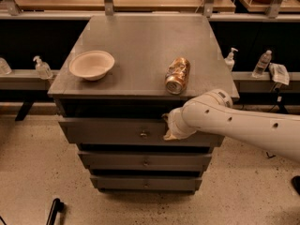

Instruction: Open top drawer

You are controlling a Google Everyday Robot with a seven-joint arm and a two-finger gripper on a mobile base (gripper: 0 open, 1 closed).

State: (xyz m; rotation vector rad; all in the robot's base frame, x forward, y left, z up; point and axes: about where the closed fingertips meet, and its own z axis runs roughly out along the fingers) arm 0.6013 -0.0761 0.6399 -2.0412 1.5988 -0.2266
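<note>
Camera view: the gripper (171,125) is sitting against the upper front of the top drawer (108,131), just right of its brass knob (144,134). The white arm (234,123) is reaching in from the right. I cannot tell whether the gripper is open or closed, or whether it is gripping anything. The top drawer is lying directly beneath the cabinet top (140,41). Its front is looking at most slightly drawn out, so I am judging the pull as barely begun.

Procedure, as I am reading it:
- The pull should be running straight out from the cabinet and level.
- Contact is lying off centre, so a skewed pull is risking binding.
- Motion should be staying slow, because the can (177,75) is lying on its side near the front edge and could roll.

Count:
- Three drawers: the top drawer, the middle drawer (117,161) and the bottom drawer (117,183).
- One bowl (91,64) and one can.
- On the ledges behind, a left pump bottle (42,68), a right pump bottle (229,59) and two clear bottles (261,63)
</note>
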